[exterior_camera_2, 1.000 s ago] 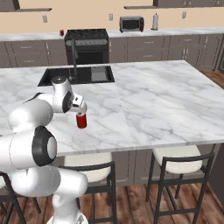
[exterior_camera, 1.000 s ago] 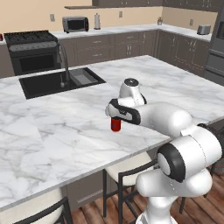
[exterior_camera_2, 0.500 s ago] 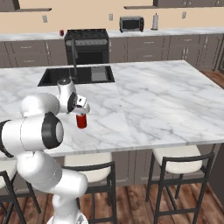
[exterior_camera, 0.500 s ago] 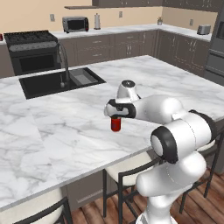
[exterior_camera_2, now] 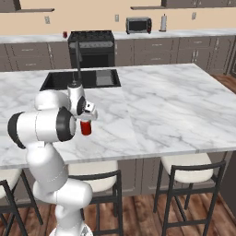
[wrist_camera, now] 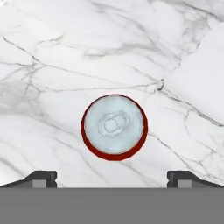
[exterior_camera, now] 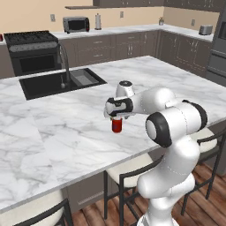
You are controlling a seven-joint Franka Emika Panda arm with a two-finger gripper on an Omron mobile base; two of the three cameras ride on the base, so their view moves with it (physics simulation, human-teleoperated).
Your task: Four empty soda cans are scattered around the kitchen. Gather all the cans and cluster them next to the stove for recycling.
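One kitchen island worktop (exterior_camera: 53, 132) of white, grey-veined marble fills the foreground, with one black sink basin (exterior_camera: 57, 81) set into it and one dark tap (exterior_camera: 65, 66) rising at the basin's edge. Against the back wall stands one black stove (exterior_camera: 32, 50) with grated burners and a dark oven front, flanked by dark brown cabinets (exterior_camera: 110, 46). One microwave (exterior_camera: 76, 24) sits on the rear counter to the right of the stove. Three stools (exterior_camera_2: 189, 173) with pale seats are tucked under the island's near edge in the right base view. One white robot arm (exterior_camera: 170, 123) reaches out over the island. Two red soda cans are visible. The first red can (exterior_camera: 117, 125) stands upright on the marble near the island's front edge, well apart from the stove; from above, its silver top (wrist_camera: 113, 126) is ringed in red. The second can (exterior_camera_2: 65, 34), very small, stands on the rear counter just left of the stove. The hand (wrist_camera: 112, 177) hangs directly above the first can, spread wide, its two fingertips (wrist_camera: 41, 177) on either side of the can and clear of it, gripping nothing.
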